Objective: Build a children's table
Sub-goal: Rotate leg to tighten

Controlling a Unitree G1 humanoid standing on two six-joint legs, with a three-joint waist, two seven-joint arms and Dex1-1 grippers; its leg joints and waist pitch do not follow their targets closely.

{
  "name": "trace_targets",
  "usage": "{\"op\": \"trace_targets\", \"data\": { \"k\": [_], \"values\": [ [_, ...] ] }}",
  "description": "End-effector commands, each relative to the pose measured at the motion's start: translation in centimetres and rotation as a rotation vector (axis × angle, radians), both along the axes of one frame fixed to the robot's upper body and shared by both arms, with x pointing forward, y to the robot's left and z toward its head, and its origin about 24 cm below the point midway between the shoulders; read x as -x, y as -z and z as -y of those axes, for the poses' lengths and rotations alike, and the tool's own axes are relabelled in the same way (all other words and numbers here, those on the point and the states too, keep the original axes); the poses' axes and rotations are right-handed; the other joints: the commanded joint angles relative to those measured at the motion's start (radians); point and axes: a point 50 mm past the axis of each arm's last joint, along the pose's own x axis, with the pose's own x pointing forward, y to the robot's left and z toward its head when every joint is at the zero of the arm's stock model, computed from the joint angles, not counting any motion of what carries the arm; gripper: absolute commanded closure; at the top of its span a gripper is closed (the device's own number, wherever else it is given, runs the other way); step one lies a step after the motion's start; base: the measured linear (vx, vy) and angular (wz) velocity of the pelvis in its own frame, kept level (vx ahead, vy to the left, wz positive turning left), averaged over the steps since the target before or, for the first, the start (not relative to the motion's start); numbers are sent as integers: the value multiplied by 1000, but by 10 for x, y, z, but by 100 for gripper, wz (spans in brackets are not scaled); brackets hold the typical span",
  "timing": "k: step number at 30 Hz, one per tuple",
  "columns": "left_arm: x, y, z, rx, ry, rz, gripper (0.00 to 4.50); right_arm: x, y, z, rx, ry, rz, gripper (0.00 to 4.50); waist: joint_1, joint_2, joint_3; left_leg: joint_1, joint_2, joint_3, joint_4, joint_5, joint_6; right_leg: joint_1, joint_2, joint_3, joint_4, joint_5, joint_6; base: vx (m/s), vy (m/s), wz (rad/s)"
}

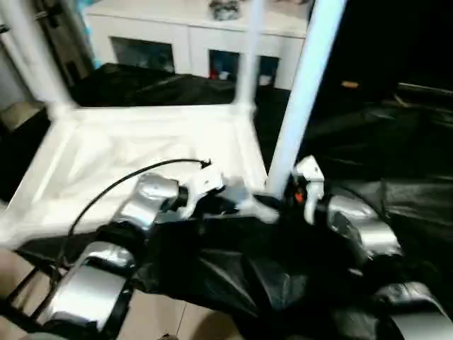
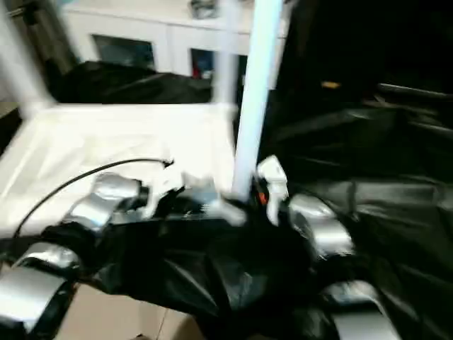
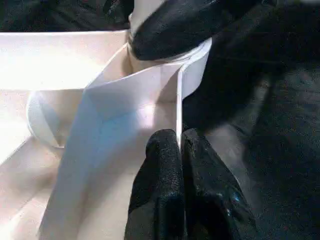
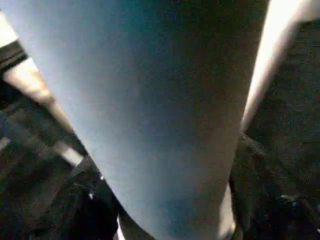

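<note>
Two pads (image 3: pixel 165 170) pinching tabletop (image 3: pixel 150 95) rib

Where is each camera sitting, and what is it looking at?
Left eye view: on the head, looking down at the upturned tabletop, over both silver forearms.
Right eye view: beside it, same scene, slightly shifted.
Left wrist view: on the left arm; left end effector pinches a thin tabletop rib.
Right wrist view: on the right arm, close against the near leg.
Shared: both eye views show that leg standing in the near corner socket.
</note>
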Motion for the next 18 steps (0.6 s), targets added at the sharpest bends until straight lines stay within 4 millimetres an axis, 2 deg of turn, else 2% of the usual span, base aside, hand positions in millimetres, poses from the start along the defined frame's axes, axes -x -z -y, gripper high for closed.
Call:
{"op": "trace_targets", "data": {
  "k": [1,2,5,6,8,10,13,15,18],
  "values": [
    [2,-3,36,60,17,7,450,8,25,-27,51,7,-113,196,2,-10,-49,6,18,-8,-69,-304,1,32,-60,33,-91,-396,-180,0,0,0],
    [1,-3,40,62,5,9,450,7,26,-29,55,37,-118,196,-2,-7,-48,5,19,-9,-70,-300,-3,32,-58,33,-90,-391,-180,0,0,0],
    [1,-4,53,82,-26,15,450,4,28,-38,89,113,-86,196,-3,-6,-50,3,18,-8,-69,-297,-1,33,-57,33,-88,-352,-189,0,0,0],
    [3,-4,58,93,-17,15,450,4,27,-42,66,93,-82,161,-1,-7,-53,2,16,-6,-66,-288,10,35,-56,34,-86,-323,-194,0,0,0],
    [4,-4,60,96,-10,14,450,4,26,-44,42,78,-86,126,-1,-8,-54,1,15,-5,-64,-279,20,38,-55,34,-84,-299,-200,0,0,0],
    [5,-2,58,92,5,14,450,4,22,-45,5,49,-80,120,0,-4,-56,-1,15,-4,-63,-260,37,41,-55,34,-82,-267,-206,0,0,0],
    [6,-1,56,91,21,12,450,3,20,-44,4,37,-57,86,1,-3,-55,-1,16,-4,-64,-264,40,41,-56,32,-84,-285,-205,0,0,0],
    [7,-1,49,86,49,11,450,3,13,-38,-20,-24,-13,80,1,-4,-56,-2,16,-5,-64,-269,41,42,-57,32,-84,-294,-203,0,0,0],
    [10,-2,43,96,112,4,450,9,7,-34,-61,-160,13,80,7,-6,-58,-5,18,-3,-61,-239,63,47,-54,32,-79,-231,-213,0,0,0]
  ]
}}
